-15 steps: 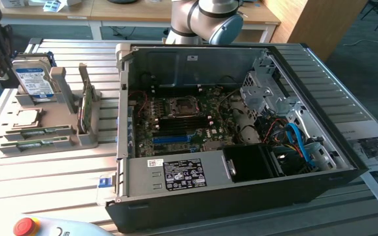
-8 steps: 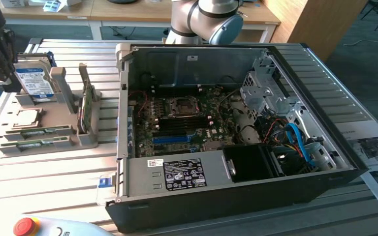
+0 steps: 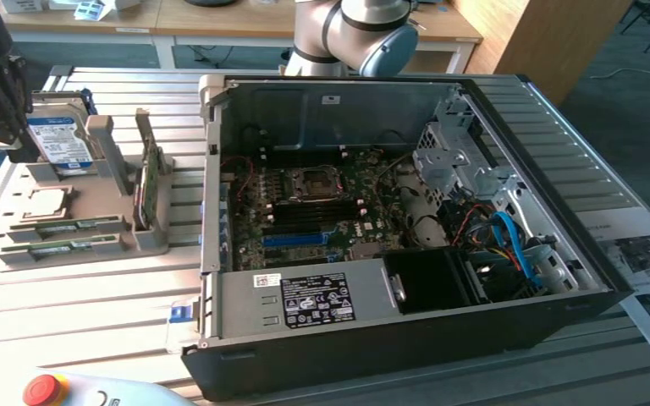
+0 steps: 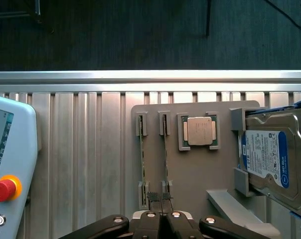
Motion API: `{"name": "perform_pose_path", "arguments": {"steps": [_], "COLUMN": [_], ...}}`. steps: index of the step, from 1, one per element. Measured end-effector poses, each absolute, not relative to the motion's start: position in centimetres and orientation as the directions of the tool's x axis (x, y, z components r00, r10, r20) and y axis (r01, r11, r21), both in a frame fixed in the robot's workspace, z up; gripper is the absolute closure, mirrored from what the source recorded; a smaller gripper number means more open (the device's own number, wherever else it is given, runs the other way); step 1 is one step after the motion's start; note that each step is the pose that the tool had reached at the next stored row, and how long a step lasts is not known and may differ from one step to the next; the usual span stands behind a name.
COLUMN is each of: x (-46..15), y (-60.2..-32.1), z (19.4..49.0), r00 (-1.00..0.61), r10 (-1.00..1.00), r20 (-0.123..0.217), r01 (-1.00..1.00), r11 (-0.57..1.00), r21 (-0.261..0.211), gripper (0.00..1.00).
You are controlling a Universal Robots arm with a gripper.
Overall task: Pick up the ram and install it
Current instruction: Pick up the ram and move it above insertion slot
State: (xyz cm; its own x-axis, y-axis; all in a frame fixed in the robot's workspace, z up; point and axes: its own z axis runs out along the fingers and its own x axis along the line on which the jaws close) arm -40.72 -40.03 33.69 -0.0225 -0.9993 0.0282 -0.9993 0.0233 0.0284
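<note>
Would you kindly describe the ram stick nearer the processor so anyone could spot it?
At the exterior view's left, beside the computer case, sits a grey tray. Two thin green sticks rest in it; the ram stick meant is next to the square silver processor, unlike the outer stick.

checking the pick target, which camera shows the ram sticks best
The exterior view: both ram sticks sit in the grey holder with their green faces showing. The wrist view looks down on them edge-on, as two thin strips in their slots, with the shut fingers by their ends.
</note>
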Motion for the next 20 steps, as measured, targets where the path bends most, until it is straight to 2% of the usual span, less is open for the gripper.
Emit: {"name": "perform_pose_path", "arguments": {"steps": [11, 12, 13, 14, 20], "x": [-40.72, -40.72, -40.72, -40.72, -40.72], "y": [-40.03, -40.03, -40.03, -40.03, -40.03], "z": [33.69, 33.69, 33.69, 33.69, 33.69], "r00": [-0.022, -0.022, -0.023, -0.023, -0.022], "r10": [-0.999, -0.999, -0.999, -0.999, -0.999], "r20": [0.028, 0.028, 0.028, 0.028, 0.028], "r01": [-0.999, -0.999, -0.999, -0.999, -0.999], "r11": [0.023, 0.023, 0.023, 0.023, 0.023], "r21": [0.028, 0.028, 0.028, 0.028, 0.028], "gripper": [0.89, 0.84, 0.84, 0.76, 0.76]}}
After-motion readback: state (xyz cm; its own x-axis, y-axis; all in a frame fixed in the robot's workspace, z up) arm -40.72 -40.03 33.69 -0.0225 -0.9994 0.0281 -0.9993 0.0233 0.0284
